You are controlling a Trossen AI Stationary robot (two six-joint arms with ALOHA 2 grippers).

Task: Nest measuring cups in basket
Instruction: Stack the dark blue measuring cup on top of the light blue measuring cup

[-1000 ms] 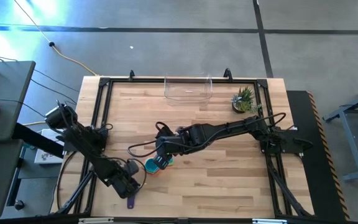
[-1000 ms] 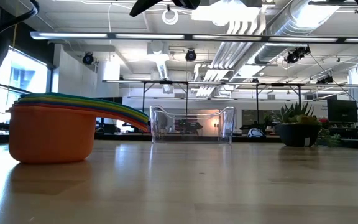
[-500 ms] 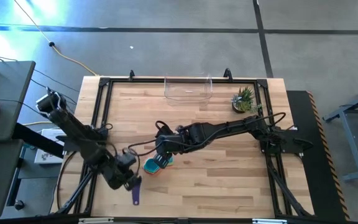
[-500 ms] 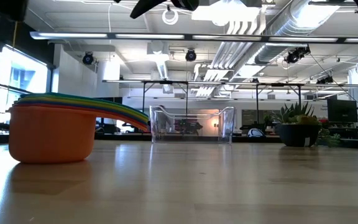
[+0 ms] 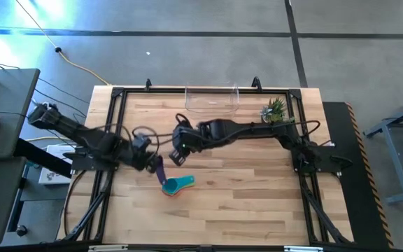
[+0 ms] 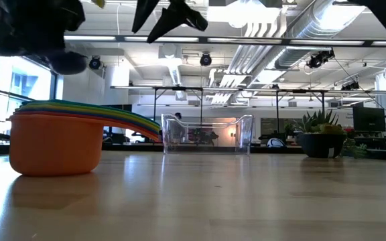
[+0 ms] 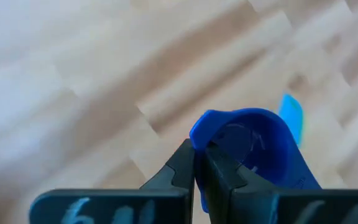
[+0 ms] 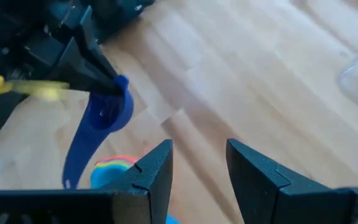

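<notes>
Left gripper (image 5: 157,165) is clenched on the rim of the blue measuring cup (image 7: 253,146), holding it off the table — in the high view the cup hangs just above the stack, handle pointing down toward the near edge. In the left wrist view both fingers (image 7: 185,168) are pinched tight on the cup's edge, bowl open toward the camera. The right wrist view shows the same grip from the other side: the blue cup (image 8: 107,115) is dangling, with its long handle below. Right gripper (image 5: 177,155) hovers over the table just beyond the stack, fingers (image 8: 157,168) spread apart, nothing between them. The stack of nested cups (image 5: 175,185) sits on the wood table (image 5: 243,189) near the middle, left of centre, the top cup looking teal from above; in the low view the outer cup reads orange (image 6: 55,140), with the coloured handles fanned toward the right. Basket (image 5: 212,100) is at the far edge of the table, well apart from the stack — no cups visible in it. Small potted plant (image 5: 273,110) is just right of the basket.
</notes>
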